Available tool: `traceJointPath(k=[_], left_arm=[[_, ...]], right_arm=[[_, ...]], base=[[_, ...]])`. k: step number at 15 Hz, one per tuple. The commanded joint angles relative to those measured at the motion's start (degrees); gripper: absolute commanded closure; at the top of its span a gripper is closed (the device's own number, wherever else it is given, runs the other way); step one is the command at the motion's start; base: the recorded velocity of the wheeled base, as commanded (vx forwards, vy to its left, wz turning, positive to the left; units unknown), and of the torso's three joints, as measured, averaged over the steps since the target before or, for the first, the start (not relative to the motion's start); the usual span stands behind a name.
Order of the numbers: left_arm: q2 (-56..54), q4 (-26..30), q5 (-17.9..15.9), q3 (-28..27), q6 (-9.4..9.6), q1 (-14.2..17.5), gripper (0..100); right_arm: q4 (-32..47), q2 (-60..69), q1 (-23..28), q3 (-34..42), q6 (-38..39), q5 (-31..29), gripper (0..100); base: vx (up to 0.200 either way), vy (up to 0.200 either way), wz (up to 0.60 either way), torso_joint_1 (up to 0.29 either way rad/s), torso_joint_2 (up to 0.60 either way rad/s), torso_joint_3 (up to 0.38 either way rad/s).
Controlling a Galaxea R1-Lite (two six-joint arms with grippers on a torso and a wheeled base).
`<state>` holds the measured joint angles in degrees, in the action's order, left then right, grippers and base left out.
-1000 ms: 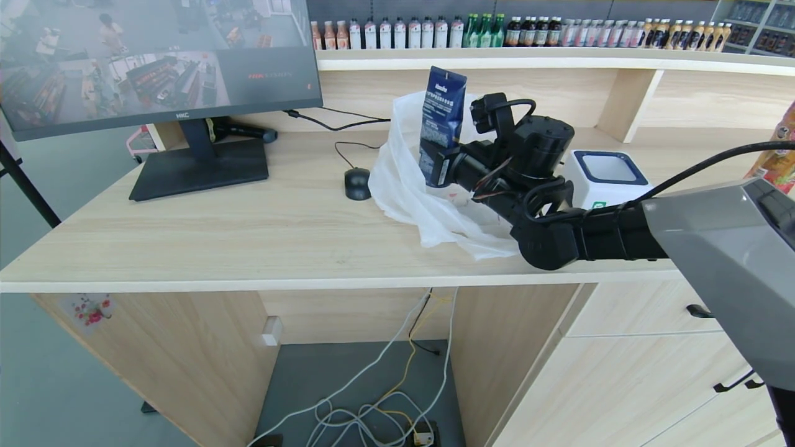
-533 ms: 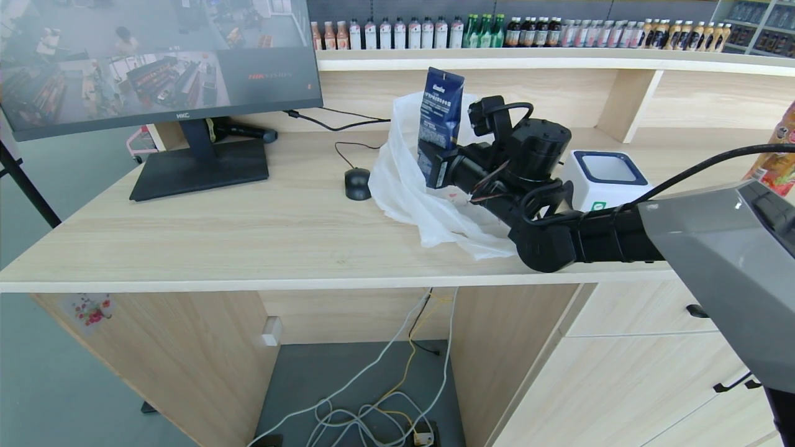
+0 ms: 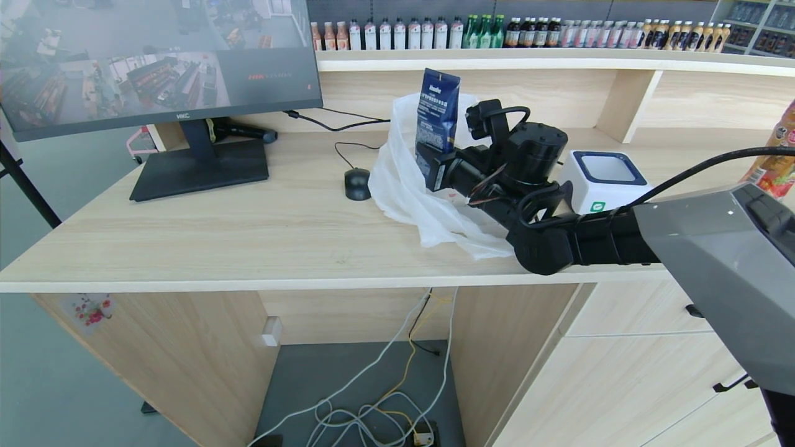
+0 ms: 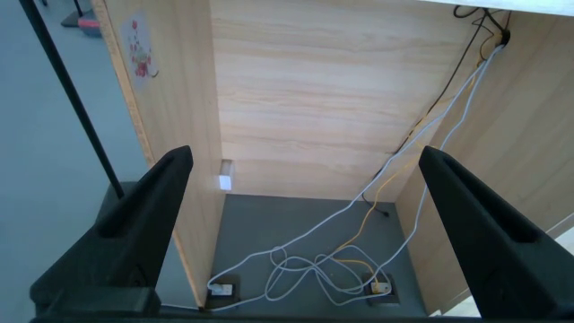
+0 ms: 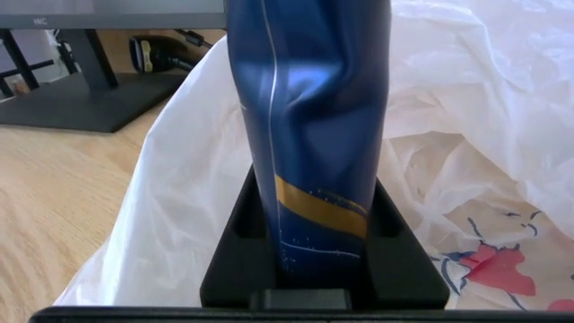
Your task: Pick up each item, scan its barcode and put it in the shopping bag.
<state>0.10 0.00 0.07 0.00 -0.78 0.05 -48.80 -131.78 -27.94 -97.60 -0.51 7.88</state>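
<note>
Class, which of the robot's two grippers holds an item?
The right gripper, shut on the blue pouch at the shopping bag; the left gripper is open and empty.

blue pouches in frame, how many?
1. The blue pouch stands upright, clamped at its bottom end in the right pincer, by the white shopping bag on the counter. The bag's folds could hide others.

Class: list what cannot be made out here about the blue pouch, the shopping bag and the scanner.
- The blue pouch: far end cut off by the right wrist view's edge; barcode too small in the head view.
- The shopping bag: inside hidden in the head view by the pouch and the right gripper.
- The scanner: one side hidden in the head view by the right arm.
</note>
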Motion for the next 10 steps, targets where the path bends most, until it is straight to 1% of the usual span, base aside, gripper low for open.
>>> traceJointPath(k=[1, 7, 8, 10], left_arm=[[-0.01, 0.0, 0.01, 0.0, -0.01, -0.05, 0], [-0.01, 0.0, 0.01, 0.0, -0.01, 0.04, 0], [-0.01, 0.0, 0.01, 0.0, -0.01, -0.05, 0], [-0.01, 0.0, 0.01, 0.0, -0.01, 0.04, 0]], right_arm=[[0.2, -0.58, -0.01, 0.04, -0.02, 0.04, 100], [0.2, -0.93, -0.01, 0.04, -0.02, 0.04, 100], [0.2, -1.02, -0.01, 0.04, -0.02, 0.04, 0], [0.11, -1.02, -0.01, 0.04, -0.02, 0.04, 0]], base=[[0.0, 0.0, 0.0, 0.0, 0.0, 0.0], [0.0, 0.0, 0.0, 0.0, 0.0, 0.0], [0.0, 0.0, 0.0, 0.0, 0.0, 0.0], [0.0, 0.0, 0.0, 0.0, 0.0, 0.0]])
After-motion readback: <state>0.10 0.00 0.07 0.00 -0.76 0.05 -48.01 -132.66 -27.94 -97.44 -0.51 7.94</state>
